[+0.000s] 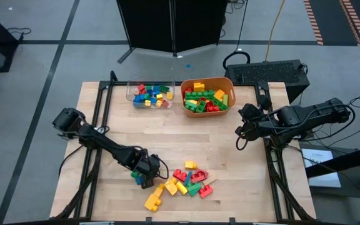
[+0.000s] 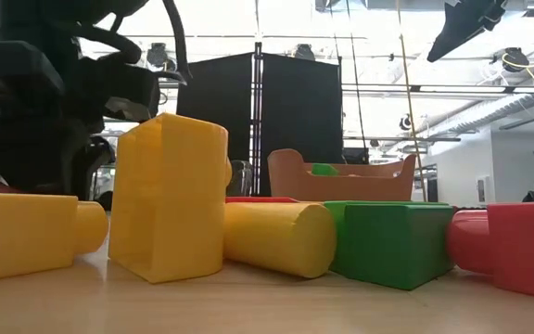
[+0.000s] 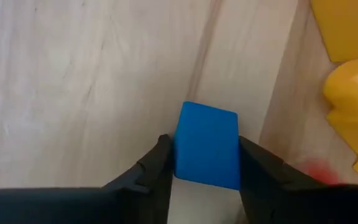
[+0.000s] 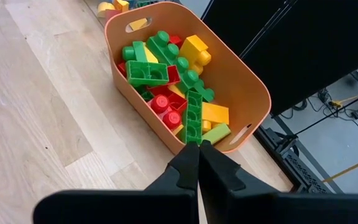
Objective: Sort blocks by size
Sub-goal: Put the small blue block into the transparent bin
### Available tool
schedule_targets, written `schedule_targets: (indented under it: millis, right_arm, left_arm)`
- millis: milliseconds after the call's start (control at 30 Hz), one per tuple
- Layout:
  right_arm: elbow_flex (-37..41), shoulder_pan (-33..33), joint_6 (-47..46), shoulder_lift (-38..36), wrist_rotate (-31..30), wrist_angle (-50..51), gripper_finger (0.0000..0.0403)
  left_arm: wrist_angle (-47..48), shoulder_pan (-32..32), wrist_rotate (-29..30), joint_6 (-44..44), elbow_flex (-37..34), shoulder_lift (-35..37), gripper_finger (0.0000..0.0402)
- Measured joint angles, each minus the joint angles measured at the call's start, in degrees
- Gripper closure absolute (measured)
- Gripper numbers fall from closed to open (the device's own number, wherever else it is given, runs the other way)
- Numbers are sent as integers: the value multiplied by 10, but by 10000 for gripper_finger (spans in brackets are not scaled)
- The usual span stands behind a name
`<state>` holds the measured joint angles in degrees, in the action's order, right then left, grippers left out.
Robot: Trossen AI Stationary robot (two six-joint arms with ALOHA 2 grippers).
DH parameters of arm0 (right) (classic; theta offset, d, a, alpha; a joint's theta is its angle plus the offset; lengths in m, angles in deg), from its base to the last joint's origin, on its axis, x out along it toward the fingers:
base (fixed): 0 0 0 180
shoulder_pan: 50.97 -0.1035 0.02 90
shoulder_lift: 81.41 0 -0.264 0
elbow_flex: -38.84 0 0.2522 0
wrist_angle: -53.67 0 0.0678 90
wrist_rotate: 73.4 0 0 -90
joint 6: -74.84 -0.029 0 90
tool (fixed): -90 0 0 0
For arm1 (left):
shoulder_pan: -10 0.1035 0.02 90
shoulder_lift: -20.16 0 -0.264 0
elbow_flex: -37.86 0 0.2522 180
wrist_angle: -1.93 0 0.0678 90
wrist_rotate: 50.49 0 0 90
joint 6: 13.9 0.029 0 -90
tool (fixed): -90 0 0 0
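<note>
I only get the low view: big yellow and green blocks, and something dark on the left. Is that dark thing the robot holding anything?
Observer: Yes. The left end effector is shut on a blue block, low over the table.
Operator: And the orange tub behind?
Observer: The orange tub holds larger bricks; a clear tray beside it holds small ones.
Operator: Where's the other arm?
Observer: The right end effector is shut and empty, raised near the tub.
</note>
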<state>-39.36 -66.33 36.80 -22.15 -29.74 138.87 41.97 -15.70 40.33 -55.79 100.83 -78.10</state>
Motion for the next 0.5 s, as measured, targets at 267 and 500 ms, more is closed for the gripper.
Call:
schedule_targets:
  millis: [267, 500]
  right_arm:
    - [0, 0, 2, 0, 0, 0, 399]
    - [0, 0, 4, 0, 0, 0, 399]
  left_arm:
    - [0, 12, -12, 7, 1, 0, 273]
    - [10, 54, -30, 38, 30, -1, 273]
